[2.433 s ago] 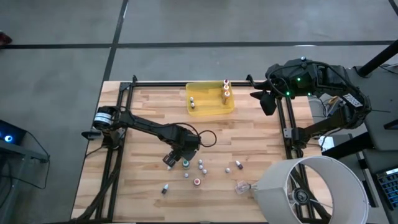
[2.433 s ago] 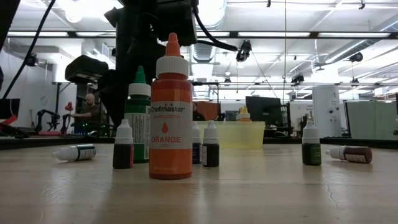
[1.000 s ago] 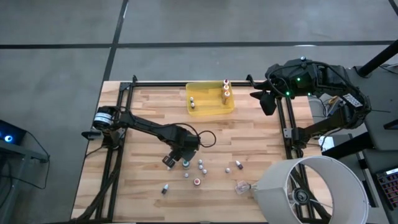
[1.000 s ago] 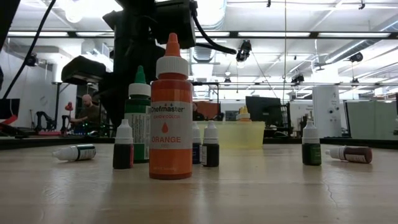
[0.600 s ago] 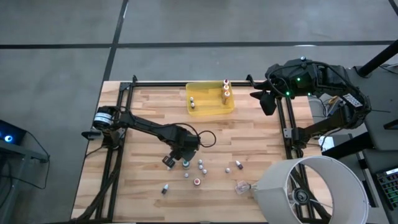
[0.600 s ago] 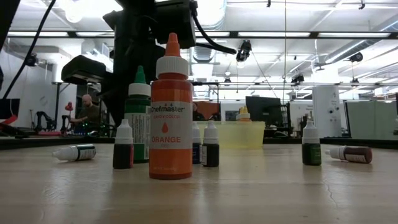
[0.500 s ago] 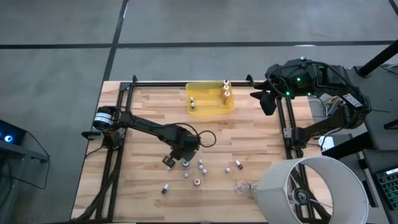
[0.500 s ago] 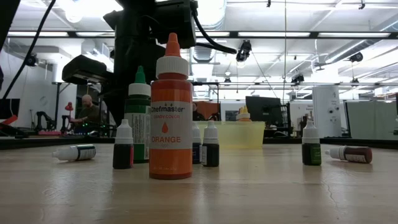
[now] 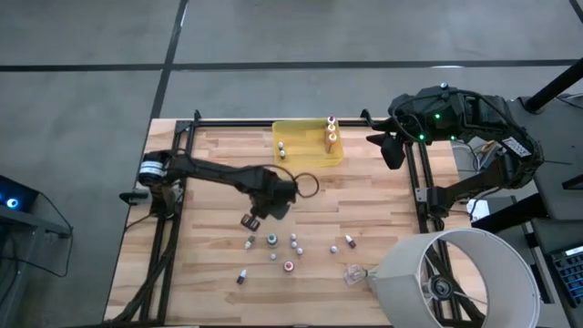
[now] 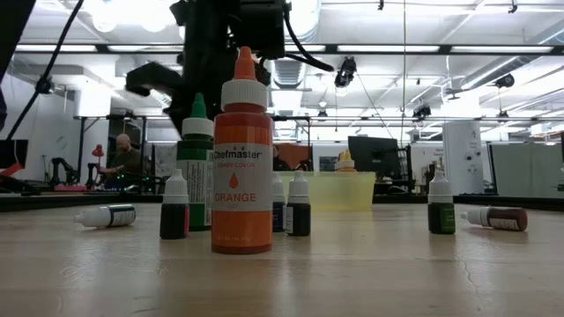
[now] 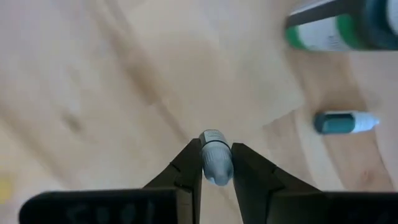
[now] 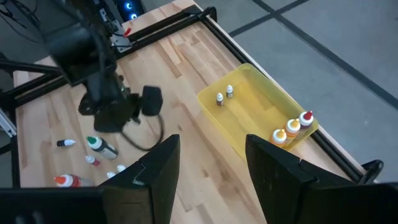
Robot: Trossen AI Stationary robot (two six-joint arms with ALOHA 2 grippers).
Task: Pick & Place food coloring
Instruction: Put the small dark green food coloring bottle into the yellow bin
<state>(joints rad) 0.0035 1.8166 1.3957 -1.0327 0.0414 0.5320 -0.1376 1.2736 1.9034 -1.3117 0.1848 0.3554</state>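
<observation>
Left gripper (image 11: pixel 216 167) hangs above mid-counter (image 9: pixel 364 196), jaws pinched on a small grey-capped food coloring bottle (image 11: pixel 215 163); more bottles (image 9: pixel 272 240) stand scattered toward the near edge, yellow tray (image 9: pixel 308 159) beyond; right gripper (image 12: pixel 208 155) waits, jaws apart

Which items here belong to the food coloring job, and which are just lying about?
Job:
- small bottle held in the left tool
- loose bottles on the table
- bottles already in the yellow tray

Lying about:
- clear plastic scrap
- white lamp shade
- right tool, open and parked to the right of the tray
</observation>
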